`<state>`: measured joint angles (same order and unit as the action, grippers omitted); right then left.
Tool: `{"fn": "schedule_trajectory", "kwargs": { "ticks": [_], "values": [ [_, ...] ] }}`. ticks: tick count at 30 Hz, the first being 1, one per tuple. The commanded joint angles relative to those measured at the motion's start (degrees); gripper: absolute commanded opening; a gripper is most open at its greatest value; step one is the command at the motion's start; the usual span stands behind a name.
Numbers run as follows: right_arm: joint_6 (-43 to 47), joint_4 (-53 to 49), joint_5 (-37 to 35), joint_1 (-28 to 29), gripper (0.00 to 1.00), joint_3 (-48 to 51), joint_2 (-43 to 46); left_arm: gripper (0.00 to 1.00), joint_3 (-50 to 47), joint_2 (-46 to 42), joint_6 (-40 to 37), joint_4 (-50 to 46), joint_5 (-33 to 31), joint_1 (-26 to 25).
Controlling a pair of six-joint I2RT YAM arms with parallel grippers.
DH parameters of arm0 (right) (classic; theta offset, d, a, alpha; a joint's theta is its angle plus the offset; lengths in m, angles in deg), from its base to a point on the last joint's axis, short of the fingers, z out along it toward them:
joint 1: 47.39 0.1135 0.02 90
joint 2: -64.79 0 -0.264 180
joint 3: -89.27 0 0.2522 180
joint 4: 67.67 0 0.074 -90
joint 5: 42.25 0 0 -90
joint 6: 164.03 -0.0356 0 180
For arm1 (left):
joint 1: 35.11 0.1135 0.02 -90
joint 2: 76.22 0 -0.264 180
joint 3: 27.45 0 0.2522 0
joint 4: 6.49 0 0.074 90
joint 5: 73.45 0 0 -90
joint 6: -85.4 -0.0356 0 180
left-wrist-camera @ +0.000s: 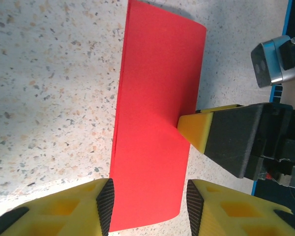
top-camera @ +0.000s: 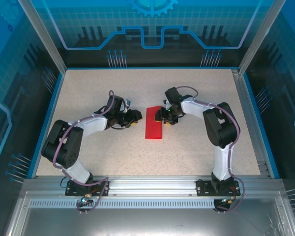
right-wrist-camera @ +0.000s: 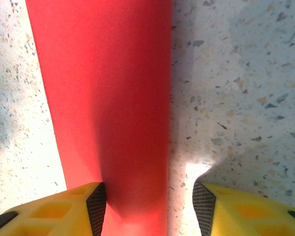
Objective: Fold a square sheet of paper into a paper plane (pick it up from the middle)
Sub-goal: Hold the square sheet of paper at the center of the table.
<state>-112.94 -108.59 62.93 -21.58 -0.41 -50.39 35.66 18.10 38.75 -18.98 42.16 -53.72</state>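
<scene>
The red sheet of paper lies flat mid-table as a long rectangle, apparently folded in half, and is not a dart shape. In the left wrist view the paper shows a doubled edge along its left side. My left gripper is just left of it and open. Its jaws point toward the paper's middle. My right gripper is at the paper's upper right edge, also open. The paper runs under its left finger, and one yellow fingertip touches the paper's edge.
The speckled tabletop is bordered by a blue rim and aluminium frame posts. Both arms reach inward, their wrists on either side of the paper. A metal rail runs along the near edge.
</scene>
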Motion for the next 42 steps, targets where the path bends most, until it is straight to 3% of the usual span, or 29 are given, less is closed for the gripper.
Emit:
{"fn": "schedule_trajectory", "kwargs": {
  "ticks": [1,15,42],
  "values": [
    [-1.7,-0.2,0.3,-0.7,0.55,2.4,-1.0,0.47,-1.0,-0.2,-1.1,-1.4,-1.3,-0.2],
    [1.8,-10.8,-4.6,0.2,0.56,-4.1,-6.2,0.46,-0.6,-0.3,-2.1,-2.1,-1.2,-0.2],
    [0.8,-14.8,-8.8,0.8,0.55,-6.3,-9.4,0.45,-0.6,-1.0,-2.9,-3.2,-1.8,-0.2]
  ]
}}
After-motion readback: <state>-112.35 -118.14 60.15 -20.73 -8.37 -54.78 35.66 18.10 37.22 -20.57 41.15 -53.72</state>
